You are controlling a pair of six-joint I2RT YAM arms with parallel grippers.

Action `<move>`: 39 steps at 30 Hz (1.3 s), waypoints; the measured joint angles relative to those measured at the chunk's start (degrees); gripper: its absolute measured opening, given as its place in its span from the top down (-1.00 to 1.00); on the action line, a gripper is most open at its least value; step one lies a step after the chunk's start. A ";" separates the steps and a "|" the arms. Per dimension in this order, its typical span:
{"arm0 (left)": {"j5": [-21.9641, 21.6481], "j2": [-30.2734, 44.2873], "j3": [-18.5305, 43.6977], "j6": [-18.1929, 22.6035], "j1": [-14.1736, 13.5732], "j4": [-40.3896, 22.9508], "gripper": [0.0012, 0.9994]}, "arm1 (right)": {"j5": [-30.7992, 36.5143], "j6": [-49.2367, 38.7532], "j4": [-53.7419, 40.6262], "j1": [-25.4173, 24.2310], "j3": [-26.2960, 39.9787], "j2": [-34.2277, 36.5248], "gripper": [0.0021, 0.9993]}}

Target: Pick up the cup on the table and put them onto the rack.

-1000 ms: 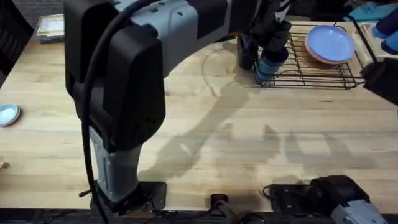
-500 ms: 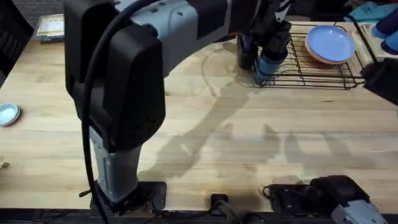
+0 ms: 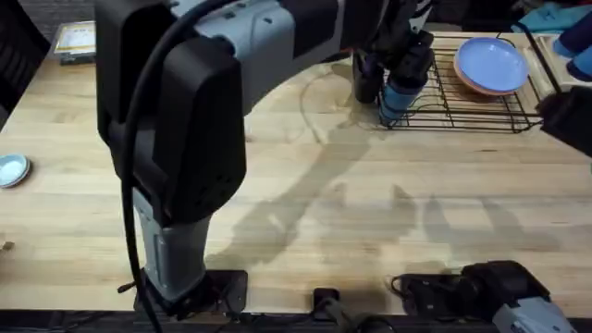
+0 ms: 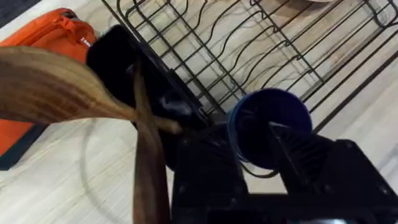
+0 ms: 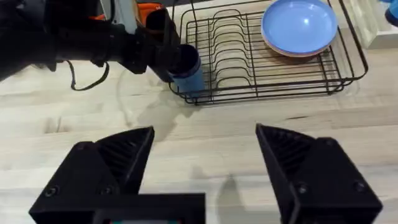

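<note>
Overhead, my left tool (image 3: 396, 69) is opening around the blue cup (image 3: 400, 95), letting it go at the near left corner of the black rack (image 3: 481, 111) on the bench (image 3: 370, 203). My right tool (image 5: 205, 168) has its fingers wide apart, well above the bench.

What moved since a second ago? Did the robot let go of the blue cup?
Hardly anything moved. The left gripper is opening around the cup at the near corner of the rack; the cup looks a touch farther onto the rack, if at all. It is being let go. The plates in the rack and the open right gripper stayed put.
</note>
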 joint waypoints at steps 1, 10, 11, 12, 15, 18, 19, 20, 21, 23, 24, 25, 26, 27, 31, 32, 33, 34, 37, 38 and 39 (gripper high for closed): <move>0.00 -0.02 0.00 0.00 0.00 0.00 0.20 | 0.00 0.00 0.00 0.00 0.00 0.00 -1.00; 0.00 0.00 0.00 0.01 0.00 0.00 0.10 | 0.00 0.00 0.00 0.00 0.00 0.00 -1.00; 0.00 -0.01 0.00 0.00 0.00 0.00 0.10 | 0.00 0.00 0.00 0.00 0.00 0.00 -1.00; 0.00 0.00 0.00 0.02 0.00 0.00 0.06 | 0.00 0.00 0.00 0.00 0.00 0.00 -1.00; 0.00 0.00 0.00 0.01 0.00 0.00 -0.05 | 0.01 0.00 -0.01 0.00 0.00 0.00 -1.00; 0.00 -0.02 0.00 0.02 0.00 0.00 -0.06 | 0.00 0.00 0.00 0.00 0.00 0.00 -1.00; 0.00 0.00 0.00 0.02 0.00 0.00 -0.07 | 0.00 0.00 0.00 0.00 0.00 0.00 -1.00; 0.00 0.00 0.00 0.01 0.00 0.00 -0.07 | 0.00 0.00 0.00 0.00 0.00 0.00 -1.00; 0.00 0.00 0.00 0.00 0.00 0.00 -0.07 | 0.00 0.00 0.00 0.00 0.00 0.00 -1.00; 0.00 0.00 0.00 0.00 0.00 0.00 -0.06 | 0.00 0.00 0.00 0.00 0.00 0.00 -1.00; 0.00 0.00 0.00 0.02 0.00 0.01 -0.06 | 0.01 0.00 0.00 0.00 0.00 0.00 -1.00; 0.00 0.00 0.00 0.00 0.00 0.00 -0.06 | 0.00 0.00 0.00 0.00 0.00 0.00 -1.00; 0.00 0.00 0.00 0.00 0.00 0.02 -0.06 | 0.00 0.00 0.00 0.00 0.00 0.00 -1.00; 0.00 -0.01 0.00 0.01 0.00 0.00 -0.06 | 0.00 0.00 0.00 0.00 0.00 0.00 -1.00; 0.00 0.00 0.00 0.02 0.00 0.00 -0.04 | 0.00 0.00 0.00 0.00 0.00 0.00 -1.00; 0.00 0.00 0.00 0.00 0.00 0.00 -0.02 | 0.00 0.00 0.00 0.00 0.00 0.00 -1.00; 0.00 0.00 0.00 0.02 0.00 -0.02 0.00 | 0.02 0.00 0.00 0.00 0.00 0.00 -1.00; 0.00 0.00 0.00 0.01 0.00 -0.02 0.02 | 0.00 0.00 0.00 0.00 0.00 0.00 -1.00; -0.01 0.00 0.00 0.02 0.00 -0.18 0.05 | 0.01 0.00 0.00 0.00 0.00 0.00 -1.00; -0.02 -0.02 0.00 0.02 0.00 -0.38 0.05 | 0.02 0.00 0.00 0.00 0.00 0.02 -1.00; -0.02 0.00 0.00 0.02 0.00 -0.53 0.05 | 0.02 0.00 0.00 0.00 0.00 0.00 -1.00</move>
